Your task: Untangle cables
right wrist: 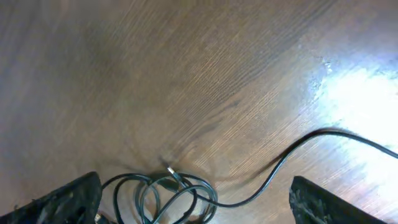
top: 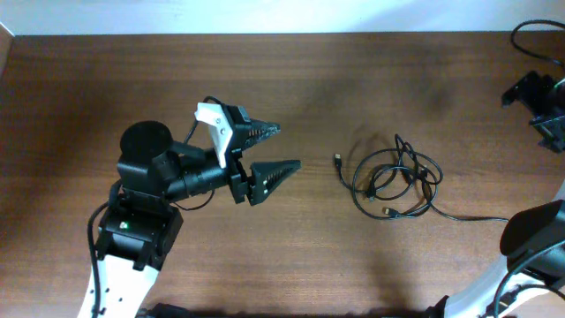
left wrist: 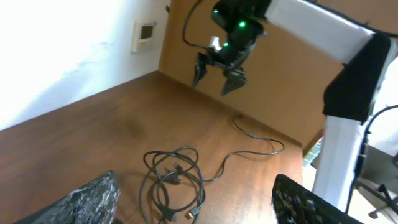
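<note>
The cables (top: 397, 181) are thin black cords looped in a loose tangle right of the table's middle, with small plug ends and one tail (top: 477, 217) running right. My left gripper (top: 289, 147) is open and empty, left of the tangle, pointing at it. In the left wrist view the tangle (left wrist: 177, 183) lies between and beyond the wide-open fingers (left wrist: 196, 205). My right gripper (top: 536, 108) is at the far right, apart from the cables; it hangs open above the table in the left wrist view (left wrist: 217, 74). The right wrist view shows the tangle (right wrist: 168, 193) between its open fingers (right wrist: 199, 202).
The brown wooden table (top: 177, 79) meets a white wall at the back. The right arm's white link (left wrist: 336, 37) and base (top: 530, 238) stand at the right edge. The left arm's base (top: 141, 221) is at the lower left. A small wall box (left wrist: 146, 31) is on the wall.
</note>
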Robot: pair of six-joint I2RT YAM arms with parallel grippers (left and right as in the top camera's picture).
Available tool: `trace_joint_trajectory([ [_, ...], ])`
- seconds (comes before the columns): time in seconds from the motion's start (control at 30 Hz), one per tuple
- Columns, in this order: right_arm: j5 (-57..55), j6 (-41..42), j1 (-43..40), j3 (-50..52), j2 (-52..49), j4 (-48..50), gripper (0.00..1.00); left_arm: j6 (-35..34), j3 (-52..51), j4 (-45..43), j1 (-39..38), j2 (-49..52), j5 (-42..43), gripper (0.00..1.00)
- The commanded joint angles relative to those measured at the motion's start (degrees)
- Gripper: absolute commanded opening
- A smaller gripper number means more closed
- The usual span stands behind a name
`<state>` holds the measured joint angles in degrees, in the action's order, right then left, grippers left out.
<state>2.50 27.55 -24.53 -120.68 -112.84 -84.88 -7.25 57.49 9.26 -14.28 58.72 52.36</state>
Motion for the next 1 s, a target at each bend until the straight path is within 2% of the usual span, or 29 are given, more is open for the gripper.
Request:
trace_joint_trajectory([
  [0.0,-7.56,1.92,0.15,-0.09,11.52,-2.03,0.96,0.90,0.39,-0.04,0.20,-0.17,-1.86,0.79],
  [0.17,-8.83,8.20,0.09,-0.07,31.08,-8.83,0.99,0.87,0.39,0.72,0.20,-0.17,-1.60,0.78],
  [0.3,-9.90,8.44,0.09,1.29,35.43,-12.44,1.00,0.87,0.39,0.72,0.20,-0.20,-0.68,0.79],
  [0.4,-12.33,12.59,0.09,14.14,39.54,-10.75,1.00,0.44,0.39,0.81,0.20,-0.20,1.90,0.75],
  [0.57,-12.31,13.35,0.09,48.70,58.84,6.34,0.99,0.46,0.39,2.32,0.20,-0.20,1.86,0.77],
  [0.63,-12.22,22.69,0.09,62.49,60.72,14.80,0.99,0.44,0.39,2.91,0.20,-0.20,1.88,0.78],
  [0.7,-8.59,29.51,0.09,75.43,58.38,30.45,0.99,0.44,0.39,4.37,0.20,-0.20,1.88,0.80],
  [0.77,-6.71,44.89,0.09,84.96,51.67,46.23,0.99,0.44,0.39,4.57,0.20,-0.20,1.88,0.82],
  [0.8,-4.76,46.42,0.09,86.97,48.24,53.75,0.99,0.17,0.39,4.94,0.20,-0.20,1.86,0.82],
  [0.83,-3.87,46.42,0.09,87.49,46.36,57.27,0.99,-0.33,0.39,4.94,0.20,-0.20,1.86,0.82],
  [0.87,-2.45,46.45,0.11,87.58,40.06,63.39,1.00,-0.61,0.39,4.94,0.20,-0.20,1.86,0.82],
  [0.9,-0.66,46.45,0.11,87.58,35.89,66.05,0.92,-2.19,0.39,4.94,0.20,-0.20,1.84,0.82],
  [0.97,1.99,46.45,0.15,87.58,30.36,70.86,0.90,-2.56,0.39,4.92,0.20,-0.20,1.81,0.82],
])
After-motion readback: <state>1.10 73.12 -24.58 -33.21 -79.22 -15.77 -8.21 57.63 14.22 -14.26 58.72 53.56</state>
